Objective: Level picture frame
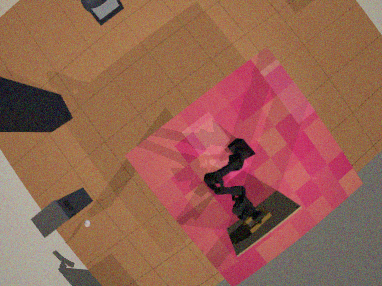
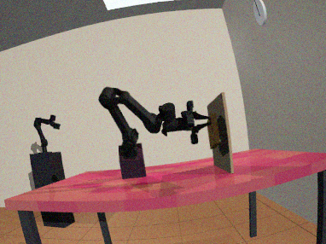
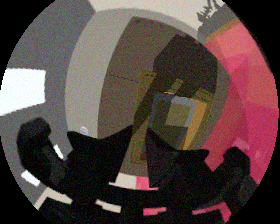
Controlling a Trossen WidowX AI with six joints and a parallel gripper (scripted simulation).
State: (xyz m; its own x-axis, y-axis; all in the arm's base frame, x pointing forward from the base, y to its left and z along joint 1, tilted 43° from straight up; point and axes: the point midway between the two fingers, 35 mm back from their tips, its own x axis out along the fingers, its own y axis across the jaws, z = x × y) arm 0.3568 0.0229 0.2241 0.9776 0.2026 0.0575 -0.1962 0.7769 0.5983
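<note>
The yellow picture frame (image 1: 264,220) (image 2: 214,136) (image 3: 199,118) hangs against the upright board (image 1: 285,200) (image 2: 229,155) (image 3: 117,87). My gripper (image 1: 254,218) (image 2: 209,121) (image 3: 139,128) is shut on the frame's near rail, which shows between the fingertips in the wrist view. A dark shadow covers much of the frame and board. The screw and the notched strip are hidden behind the frame. The wrist view is itself slanted, so I cannot tell exactly how level the frame is.
The board stands on the pink table (image 1: 310,145) (image 2: 171,196) near its edge. My arm's dark base block (image 2: 132,166) stands on the same table. A second small arm on a dark pedestal (image 2: 47,166) is off to the left in the exterior view. A round clock (image 2: 259,11) hangs on the wall.
</note>
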